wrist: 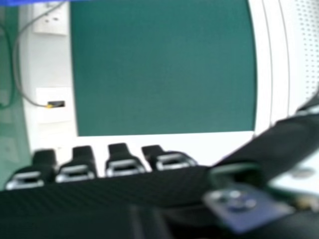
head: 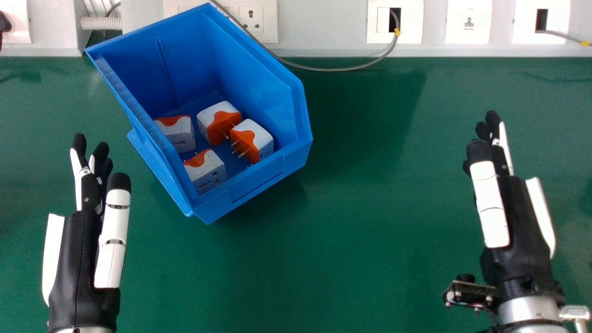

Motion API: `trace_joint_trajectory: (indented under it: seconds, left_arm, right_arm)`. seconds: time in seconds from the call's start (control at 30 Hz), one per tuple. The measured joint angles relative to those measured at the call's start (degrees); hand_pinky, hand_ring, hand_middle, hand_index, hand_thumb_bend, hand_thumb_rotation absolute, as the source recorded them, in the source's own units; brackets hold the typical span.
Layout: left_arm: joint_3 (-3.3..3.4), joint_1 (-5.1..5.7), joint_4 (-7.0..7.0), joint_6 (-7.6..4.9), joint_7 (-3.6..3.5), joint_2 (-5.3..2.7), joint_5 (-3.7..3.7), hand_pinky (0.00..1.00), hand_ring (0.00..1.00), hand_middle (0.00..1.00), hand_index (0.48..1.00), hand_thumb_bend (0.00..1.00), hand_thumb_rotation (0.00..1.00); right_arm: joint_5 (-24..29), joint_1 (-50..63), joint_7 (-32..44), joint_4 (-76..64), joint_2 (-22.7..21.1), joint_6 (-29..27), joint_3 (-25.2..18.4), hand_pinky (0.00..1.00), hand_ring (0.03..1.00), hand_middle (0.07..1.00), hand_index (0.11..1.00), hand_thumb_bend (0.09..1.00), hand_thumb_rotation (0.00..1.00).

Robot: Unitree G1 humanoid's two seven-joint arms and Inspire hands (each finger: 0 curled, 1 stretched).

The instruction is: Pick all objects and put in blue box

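In the head view my left hand (head: 82,231) is over the table left of the blue box (head: 273,182), its fingers straight and holding nothing. My right hand (head: 518,217) is well to the right of the box, also open with nothing in it. Inside the box lie several white and orange plug adapters: one (head: 178,134) by the left wall, another (head: 217,122) toward the middle, one (head: 253,140) at the right and one (head: 206,171) near the front corner. In the right hand view fingertips of my right hand (wrist: 119,162) point over the table.
The green table (head: 360,208) spreads around the box and between both hands. Along its back edge runs a white panel with sockets (head: 252,18), and a grey cable (head: 333,69) droops from it behind the box. The box's edge (wrist: 30,2) shows in the right hand view.
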Motion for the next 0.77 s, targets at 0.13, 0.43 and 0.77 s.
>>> trace_joint_trajectory:
  seconds: [0.13,0.43,0.77]
  left_arm:
    - [0.4,0.09,0.0,0.01,-0.15,0.09,0.04,1.0,1.0,1.0,1.0,0.31,0.97]
    - [0.96,0.75,0.47,-0.46,-1.53,0.58,-0.6,1.0,1.0,1.0,1.0,0.28,0.96]
    - [0.99,0.18,4.75,-3.78,-3.13,1.08,-1.21,1.0,1.0,1.0,1.0,0.28,0.99]
  right_arm:
    - [0.7,0.0,0.3,0.8,0.1,-1.5,-0.6,1.0,1.0,1.0,1.0,0.474,1.0]
    - [1.0,0.8,0.3,1.2,0.4,-3.3,-1.4,0.98,1.0,1.0,1.0,0.522,1.0]
    - [-0.5,2.1,-0.3,1.2,0.9,-5.5,-0.8,0.98,1.0,1.0,1.0,0.444,1.0]
